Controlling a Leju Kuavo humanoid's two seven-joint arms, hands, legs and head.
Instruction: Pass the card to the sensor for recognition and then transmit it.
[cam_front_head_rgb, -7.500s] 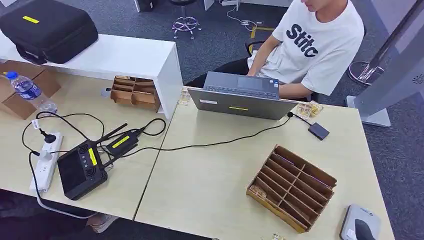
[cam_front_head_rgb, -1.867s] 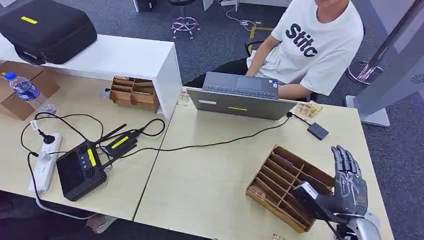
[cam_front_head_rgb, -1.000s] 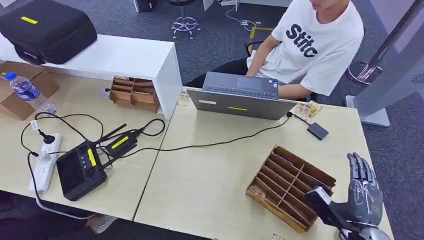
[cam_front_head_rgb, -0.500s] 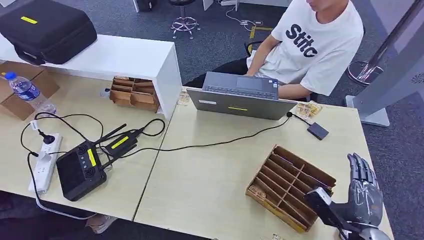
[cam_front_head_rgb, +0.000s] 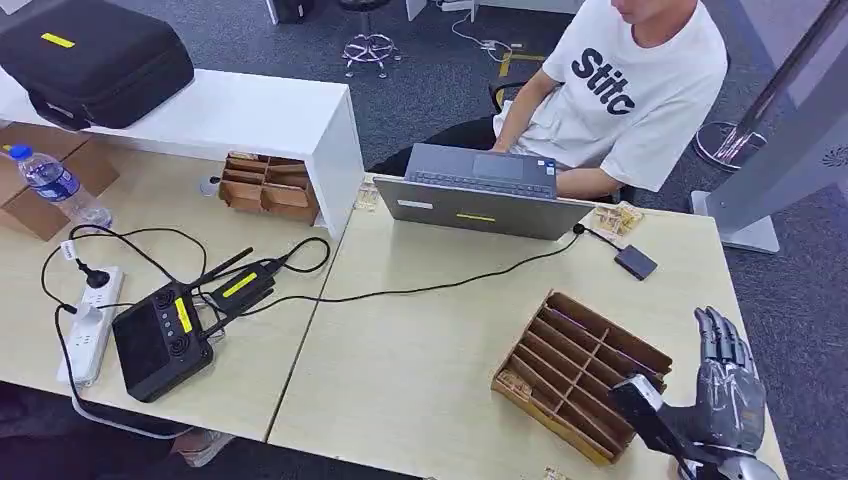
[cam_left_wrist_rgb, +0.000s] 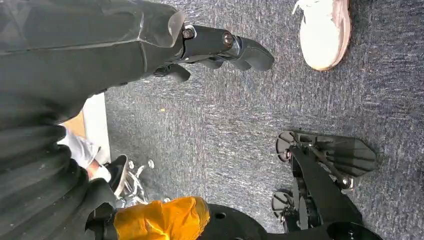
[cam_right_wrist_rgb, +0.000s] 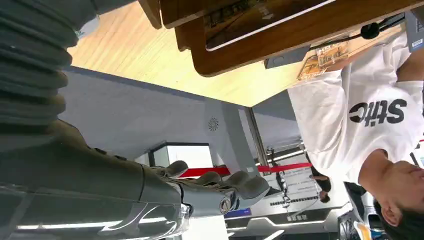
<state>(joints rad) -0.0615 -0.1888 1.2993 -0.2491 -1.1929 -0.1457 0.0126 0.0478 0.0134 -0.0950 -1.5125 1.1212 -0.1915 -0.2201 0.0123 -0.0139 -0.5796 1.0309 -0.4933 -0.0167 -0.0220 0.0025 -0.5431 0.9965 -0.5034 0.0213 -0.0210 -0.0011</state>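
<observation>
Two pale worktop (cam_front_head_rgb: 420, 350) sections meet edge to edge, and the wooden slotted organizer (cam_front_head_rgb: 580, 370) stands on the right-hand one near its front corner. A person (cam_front_head_rgb: 630, 90) in a white shirt sits behind the far edge, well beyond the organizer, at a grey laptop (cam_front_head_rgb: 480, 205). Far to the organizer's left, a black case (cam_front_head_rgb: 95, 60) rests on a white raised shelf (cam_front_head_rgb: 250, 115). A black controller (cam_front_head_rgb: 160, 340) with cables lies on the left section, well apart from the organizer.

Just to the right of the organizer, the right robot hand (cam_front_head_rgb: 728, 385) is raised with its fingers stretched out and apart, holding nothing. The left robot hand (cam_left_wrist_rgb: 220, 47) hangs over dark carpet, its fingers loosely extended and empty.

What looks to be the card (cam_right_wrist_rgb: 260, 22), a flat dark sheet with a pale edge, sits in one of the organizer's slots, seen from the right wrist. A small black box (cam_front_head_rgb: 637, 262) lies beyond the organizer, near the laptop.
</observation>
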